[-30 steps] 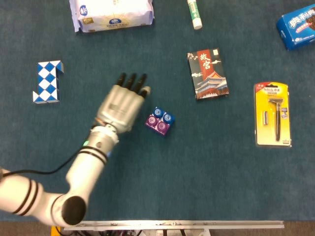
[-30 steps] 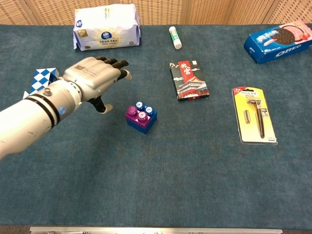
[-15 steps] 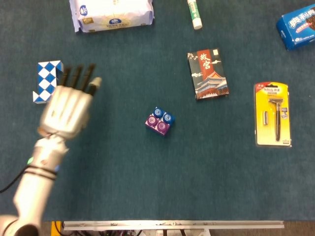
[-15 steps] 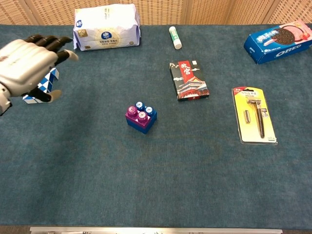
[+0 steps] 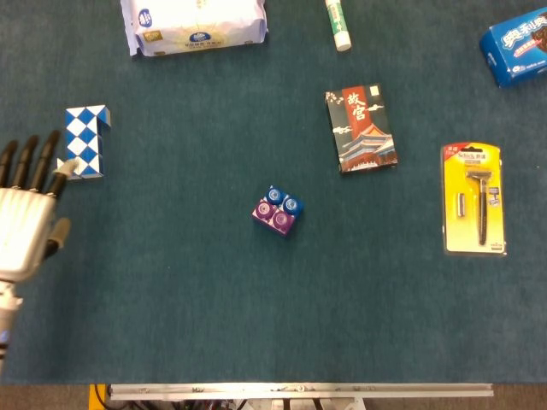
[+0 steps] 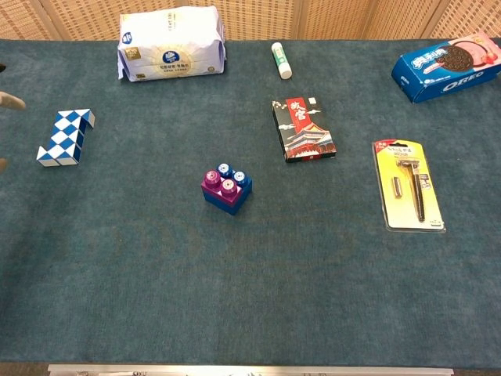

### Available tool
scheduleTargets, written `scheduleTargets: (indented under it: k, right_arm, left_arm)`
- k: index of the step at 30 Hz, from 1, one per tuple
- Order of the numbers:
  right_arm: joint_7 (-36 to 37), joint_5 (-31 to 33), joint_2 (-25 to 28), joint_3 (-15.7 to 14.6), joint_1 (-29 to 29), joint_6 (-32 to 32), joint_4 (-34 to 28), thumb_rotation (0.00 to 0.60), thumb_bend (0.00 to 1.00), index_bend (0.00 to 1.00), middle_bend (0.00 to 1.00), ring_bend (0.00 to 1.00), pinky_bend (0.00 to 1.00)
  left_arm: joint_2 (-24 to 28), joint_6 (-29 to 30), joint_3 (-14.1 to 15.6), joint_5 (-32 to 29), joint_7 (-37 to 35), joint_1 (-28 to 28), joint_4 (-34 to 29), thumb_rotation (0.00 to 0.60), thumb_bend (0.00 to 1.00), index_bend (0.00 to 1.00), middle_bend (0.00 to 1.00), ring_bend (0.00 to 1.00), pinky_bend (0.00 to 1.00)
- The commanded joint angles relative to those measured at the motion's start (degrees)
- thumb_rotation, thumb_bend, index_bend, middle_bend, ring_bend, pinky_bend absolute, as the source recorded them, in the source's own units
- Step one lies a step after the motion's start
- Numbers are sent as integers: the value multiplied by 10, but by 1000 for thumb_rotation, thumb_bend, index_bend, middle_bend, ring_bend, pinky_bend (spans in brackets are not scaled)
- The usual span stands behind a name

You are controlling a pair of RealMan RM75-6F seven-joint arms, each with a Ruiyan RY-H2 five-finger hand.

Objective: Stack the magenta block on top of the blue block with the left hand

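- Withdrawn to the table's left edge, the left hand is empty, fingers spread.
- Magenta block sits on the blue block.

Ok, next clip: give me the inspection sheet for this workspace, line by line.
Surface: table covered in dark teal cloth.
Job's things: magenta block sits on the blue block, near the table's middle, nothing touching them.
Clutter: snake puzzle, tissue pack, glue stick, card box, razor pack, Oreo box.
Robot hands: left robot hand at the left edge, fingers apart, holding nothing; right robot hand not in view.
Cables: some seen beyond the metal rail.
Surroundings: woven panel wall behind the table; metal rail along the near edge.
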Motion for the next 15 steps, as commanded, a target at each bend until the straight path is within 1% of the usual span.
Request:
scheduleTargets:
  k: [1, 7, 11, 15]
  right_arm:
    - [-3, 0, -1, -1, 1, -1, -1, 600, 0, 0, 85, 0, 272]
    - [-9, -1, -3, -1, 2, -1, -2, 600, 0, 0, 85, 0, 272]
    - [-11, -4, -3, -2, 1, 2, -4, 600, 0, 0, 85, 0, 272]
    - [-11, 3, -4, -1, 4, -9, -1, 600, 0, 0, 85, 0, 272]
  left_arm:
    - [1, 21, -12, 42, -68, 52, 76, 600, 294, 234, 10, 0, 74]
    - [-6, 31, -40, 65, -144, 94, 139, 600, 294, 269, 51, 1, 74]
    - [0, 18, -59, 68, -164, 105, 153, 600, 294, 281, 66, 14, 82]
    - [2, -6, -76, 64, -175, 112, 163, 600, 294, 286, 72, 23, 84]
